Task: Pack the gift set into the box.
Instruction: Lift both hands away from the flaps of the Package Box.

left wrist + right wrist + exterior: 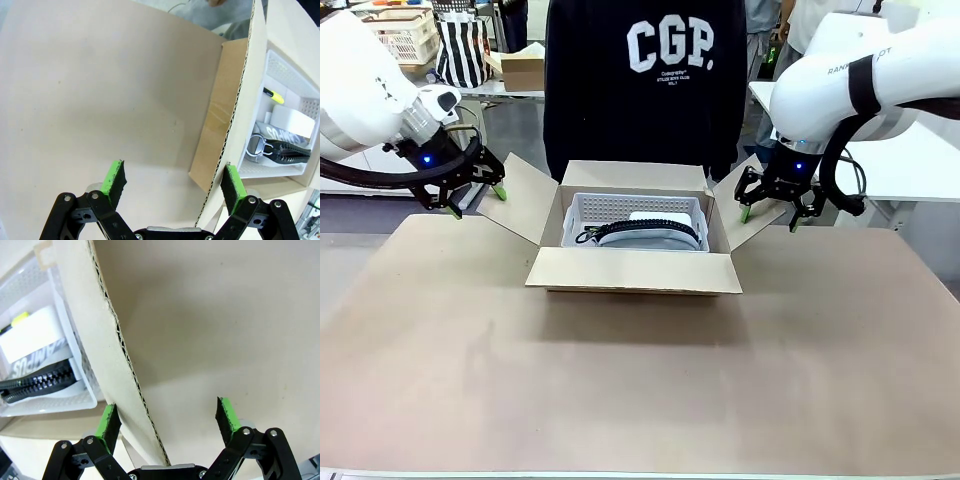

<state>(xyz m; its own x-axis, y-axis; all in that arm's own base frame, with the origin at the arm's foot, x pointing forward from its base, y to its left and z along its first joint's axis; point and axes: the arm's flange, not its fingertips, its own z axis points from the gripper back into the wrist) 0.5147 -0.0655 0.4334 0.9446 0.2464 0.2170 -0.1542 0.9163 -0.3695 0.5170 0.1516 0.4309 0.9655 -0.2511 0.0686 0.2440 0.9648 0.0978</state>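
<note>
Box (635,272) sits mid-tabletop toward the far edge, flaps splayed, with the gift set (650,232) already inside in a white basket (588,207). Closing looks like your step. The left gripper (477,202) and right gripper (768,220) hang spread wide at the side flaps.

Left wrist: the left flap (239,95) runs edge-on between your fingers, hard by one pad (232,182). Centre it before pinching.

Right wrist: the right flap (80,315) likewise lies between wide fingers, close to one pad (107,421). Fold both inward slowly, or the box may slide.
</note>
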